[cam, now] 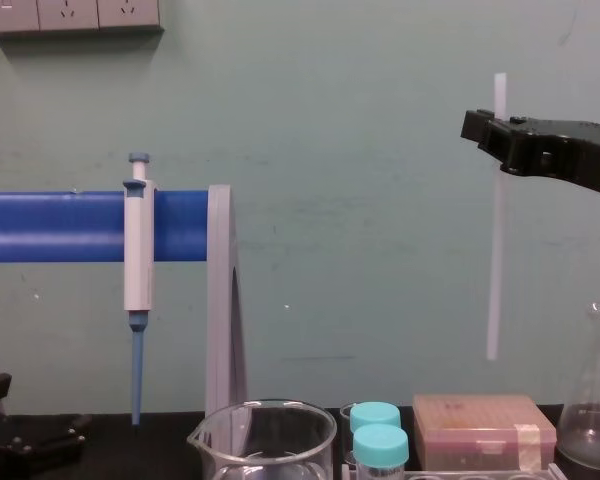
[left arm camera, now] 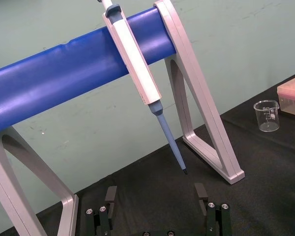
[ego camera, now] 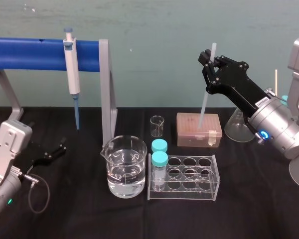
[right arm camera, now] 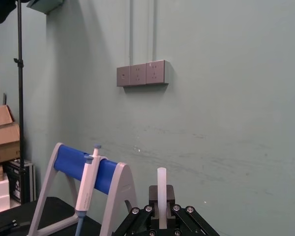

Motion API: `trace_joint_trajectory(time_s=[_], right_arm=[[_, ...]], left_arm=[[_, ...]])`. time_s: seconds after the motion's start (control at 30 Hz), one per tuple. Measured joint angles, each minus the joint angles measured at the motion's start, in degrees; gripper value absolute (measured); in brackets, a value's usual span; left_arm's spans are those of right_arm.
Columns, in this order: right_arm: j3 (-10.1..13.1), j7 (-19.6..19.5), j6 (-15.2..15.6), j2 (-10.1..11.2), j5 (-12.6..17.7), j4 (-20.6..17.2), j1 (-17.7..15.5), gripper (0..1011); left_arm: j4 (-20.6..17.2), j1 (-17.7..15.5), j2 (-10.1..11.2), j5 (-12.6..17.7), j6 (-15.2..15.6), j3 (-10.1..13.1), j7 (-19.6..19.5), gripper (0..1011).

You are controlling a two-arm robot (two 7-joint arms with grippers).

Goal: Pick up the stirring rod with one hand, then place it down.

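- Left gripper [ego camera: 50, 153]: parked low at the table [ego camera: 79, 219], fingers spread wide with nothing between them. The pipette [left arm camera: 137, 64] hangs on the blue stand [left arm camera: 64, 78] beyond the fingertips.
- Water beaker [ego camera: 123, 172], tube rack [ego camera: 184, 177]: on the table, below and nearer than the right fingers.
- Tip box [ego camera: 199, 128]: under the rod's lower end, apart from it.
- Right gripper [ego camera: 208, 62]: raised, fingers clamped on the stirring rod [ego camera: 205, 107] near its upper end.
- Stirring rod: near upright, with a short stub above the fingers and the long part hanging below them, clear of the table.
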Motion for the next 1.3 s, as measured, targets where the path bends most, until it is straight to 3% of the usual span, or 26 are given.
trace_joint_trajectory(time_s=[1.3], right_arm=[[-0.13, 0.12, 0.08, -0.28, -0.03, 0.98, 0.65, 67]], left_arm=[[0.00, 0.00, 0.00, 0.00, 0.00, 0.00, 0.00, 1000]])
